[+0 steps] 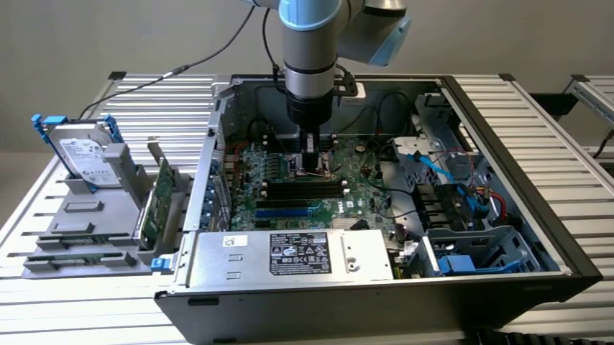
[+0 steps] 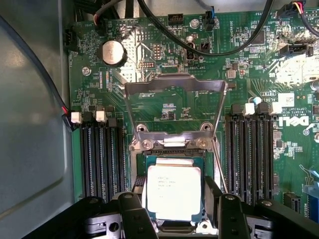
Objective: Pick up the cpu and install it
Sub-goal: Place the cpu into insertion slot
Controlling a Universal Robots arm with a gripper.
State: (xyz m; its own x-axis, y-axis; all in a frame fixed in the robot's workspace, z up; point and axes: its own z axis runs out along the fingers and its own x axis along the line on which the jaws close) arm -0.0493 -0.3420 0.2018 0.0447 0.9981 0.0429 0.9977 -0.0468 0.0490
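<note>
The small flat square cpu point(image 2: 173, 191) with a silver-grey metal top is held at the socket point(image 2: 172, 145) of the green motherboard point(image 2: 164, 107). The black gripper point(image 2: 177, 211) is held directly over it with fingers point(image 2: 135, 211) spread wide, one at each side, gripping it. The open black computer case point(image 1: 499, 144) is laid on a ribbed aluminium table point(image 1: 556, 129) before a plain beige wall point(image 1: 115, 36), with a silver hard drive point(image 1: 82, 154) in a blue bracket stood at the case's nine o'clock in the exterior view.
</note>
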